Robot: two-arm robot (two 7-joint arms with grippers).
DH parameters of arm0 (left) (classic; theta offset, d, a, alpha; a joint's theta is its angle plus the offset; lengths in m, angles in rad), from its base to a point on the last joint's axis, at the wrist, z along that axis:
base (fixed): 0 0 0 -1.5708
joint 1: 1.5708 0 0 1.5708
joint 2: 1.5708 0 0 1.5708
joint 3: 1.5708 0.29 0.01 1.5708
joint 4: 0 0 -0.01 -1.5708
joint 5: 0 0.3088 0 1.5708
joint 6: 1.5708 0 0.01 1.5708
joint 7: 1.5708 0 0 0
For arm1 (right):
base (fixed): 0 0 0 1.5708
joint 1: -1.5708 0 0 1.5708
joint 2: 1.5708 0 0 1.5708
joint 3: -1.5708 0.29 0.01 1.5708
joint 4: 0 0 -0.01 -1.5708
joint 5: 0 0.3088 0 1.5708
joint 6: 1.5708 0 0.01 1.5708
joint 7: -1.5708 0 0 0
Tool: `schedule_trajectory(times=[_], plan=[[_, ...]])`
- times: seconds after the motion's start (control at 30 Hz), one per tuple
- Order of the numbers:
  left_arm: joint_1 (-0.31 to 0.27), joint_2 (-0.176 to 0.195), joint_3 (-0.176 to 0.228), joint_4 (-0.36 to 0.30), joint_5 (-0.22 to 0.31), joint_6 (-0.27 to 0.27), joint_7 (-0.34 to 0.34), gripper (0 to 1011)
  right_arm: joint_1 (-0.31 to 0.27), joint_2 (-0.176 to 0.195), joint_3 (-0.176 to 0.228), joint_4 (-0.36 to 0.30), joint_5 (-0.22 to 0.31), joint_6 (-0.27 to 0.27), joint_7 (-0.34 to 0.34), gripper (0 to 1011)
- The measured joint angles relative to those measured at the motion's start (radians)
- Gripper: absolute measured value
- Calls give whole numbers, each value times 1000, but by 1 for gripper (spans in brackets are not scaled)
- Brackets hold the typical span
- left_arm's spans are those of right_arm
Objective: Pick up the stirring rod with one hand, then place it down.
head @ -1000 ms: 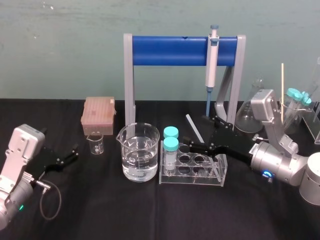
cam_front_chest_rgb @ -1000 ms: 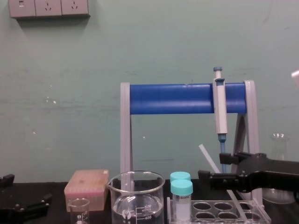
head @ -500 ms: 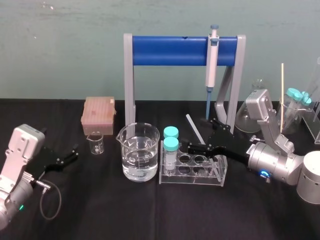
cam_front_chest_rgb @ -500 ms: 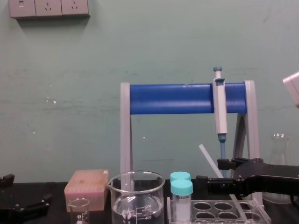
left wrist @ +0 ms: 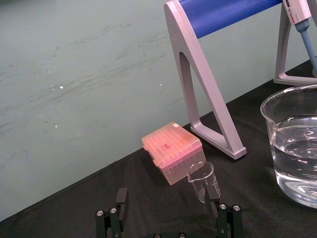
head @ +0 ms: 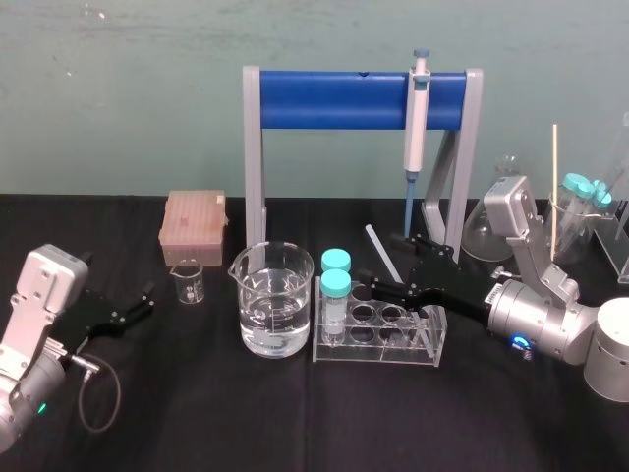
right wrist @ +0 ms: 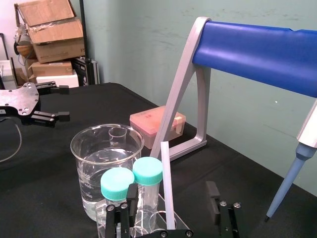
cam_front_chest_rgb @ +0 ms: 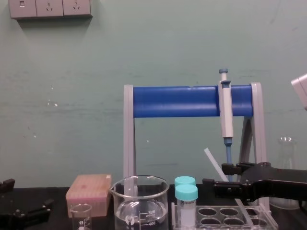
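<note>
Now: right gripper (right wrist: 172, 188) is spread wide just above the test-tube rack (head: 373, 353), jaws level, one finger on each side of the stirring rod (right wrist: 166, 184). Neither finger looks to be touching the glass. The rod stands tilted in a well at the right part of the rack, its upper end leaning back and away from the rack's front wall and its lower end inside the rack. Two teal-capped tubes (head: 336, 284) sit in the rack's left wells, just beside the rod. A beaker of water (head: 276, 313) stands just left of the rack.

Step in hand, as judged: pre-grasp, with the rod bracketed but not gripped and the pick-up not yet done.

Next move calls for closing squarely on the rod's shaft, then drawing it out along its own lean so it clears the well without levering on the rack or brushing the capped tubes.

Left gripper (head: 138, 306) is parked well left of the rack, fingers apart, idle.
</note>
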Motion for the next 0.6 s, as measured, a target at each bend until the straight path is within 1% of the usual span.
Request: schedule_trajectory(times=[0.07, 0.13, 0.2, 0.23, 0.3, 0.37, 0.43, 0.5, 0.53, 0.6], plan=[[0, 0, 0, 0, 0, 0, 0, 1000, 0, 0, 0, 0, 0, 0, 0, 840], [0, 0, 0, 0, 0, 0, 0, 1000, 0, 0, 0, -1, 0, -1, 0, 763], [0, 0, 0, 0, 0, 0, 0, 1000, -1, 1, 0, -1, 1, -1, -1, 711], [0, 0, 0, 0, 0, 0, 0, 1000, -1, 1, 0, -1, 1, -1, -1, 711], [0, 0, 0, 0, 0, 0, 0, 1000, -1, 1, 0, -1, 1, -1, -1, 609], [0, 0, 0, 0, 0, 0, 0, 1000, -1, 1, 0, -1, 1, -1, -1, 568], [0, 0, 0, 0, 0, 0, 0, 1000, -1, 1, 0, -1, 1, -1, -1, 484], [0, 0, 0, 0, 0, 0, 0, 1000, -1, 1, 0, -1, 1, -2, -1, 450], [0, 0, 0, 0, 0, 0, 0, 1000, -1, 1, 0, -1, 1, -2, -1, 382], [0, 0, 0, 0, 0, 0, 0, 1000, -1, 1, 0, -1, 1, -2, -1, 340]])
